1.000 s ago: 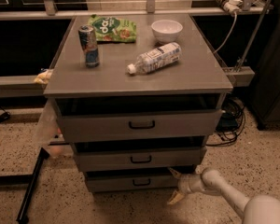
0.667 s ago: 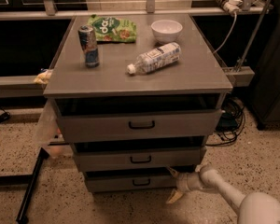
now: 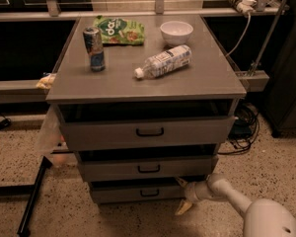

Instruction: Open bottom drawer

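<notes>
The bottom drawer (image 3: pixel 123 193) is the narrowest, lowest grey front of the cabinet, with a small black loop handle (image 3: pixel 149 193) at its centre. It sits slightly forward, with a dark gap above it. My gripper (image 3: pixel 182 195) reaches in from the lower right on a white arm (image 3: pixel 227 194) and sits at the right end of the bottom drawer front, to the right of the handle. Its two tan fingertips (image 3: pixel 183 209) are spread apart, one above and one below, and hold nothing.
The mid-sized drawer (image 3: pixel 148 168) and the widest top drawer (image 3: pixel 148 131) are above. The cabinet top (image 3: pixel 207 78) carries a can (image 3: pixel 94 48), a lying bottle (image 3: pixel 164 61), a white bowl (image 3: pixel 176 31) and a green bag (image 3: pixel 119 29). Cables (image 3: pixel 244 127) lie at the right and a black leg (image 3: pixel 32 201) at the left.
My gripper and arm have shifted slightly left, closer to the right end of the bottom drawer front. The drawers have not moved.
</notes>
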`<state>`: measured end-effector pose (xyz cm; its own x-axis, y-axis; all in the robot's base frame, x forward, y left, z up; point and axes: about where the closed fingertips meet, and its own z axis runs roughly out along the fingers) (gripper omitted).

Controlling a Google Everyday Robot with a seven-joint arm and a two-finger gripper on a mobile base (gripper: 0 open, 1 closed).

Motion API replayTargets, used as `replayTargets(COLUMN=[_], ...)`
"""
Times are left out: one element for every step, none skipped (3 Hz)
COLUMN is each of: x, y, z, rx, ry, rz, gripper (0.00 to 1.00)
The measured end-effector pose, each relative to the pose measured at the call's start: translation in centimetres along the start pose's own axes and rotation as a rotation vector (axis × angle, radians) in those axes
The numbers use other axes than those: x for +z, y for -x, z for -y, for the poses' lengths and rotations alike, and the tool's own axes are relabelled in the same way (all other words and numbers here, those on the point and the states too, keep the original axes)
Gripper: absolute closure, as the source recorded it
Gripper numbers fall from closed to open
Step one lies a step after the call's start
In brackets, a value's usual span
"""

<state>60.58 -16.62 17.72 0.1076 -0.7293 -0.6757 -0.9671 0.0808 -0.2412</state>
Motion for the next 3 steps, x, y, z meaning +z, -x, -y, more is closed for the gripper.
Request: replayTargets(x=[0.02,0.03,0.03], y=[-0.02,-0.02,-0.02], z=[0.00,0.00,-0.01], rx=[0.000,0.000,0.000], ry=[0.001,0.001,0.001], rz=[-0.001,-0.001,-0.001], gripper=[0.33,0.56,0.79])
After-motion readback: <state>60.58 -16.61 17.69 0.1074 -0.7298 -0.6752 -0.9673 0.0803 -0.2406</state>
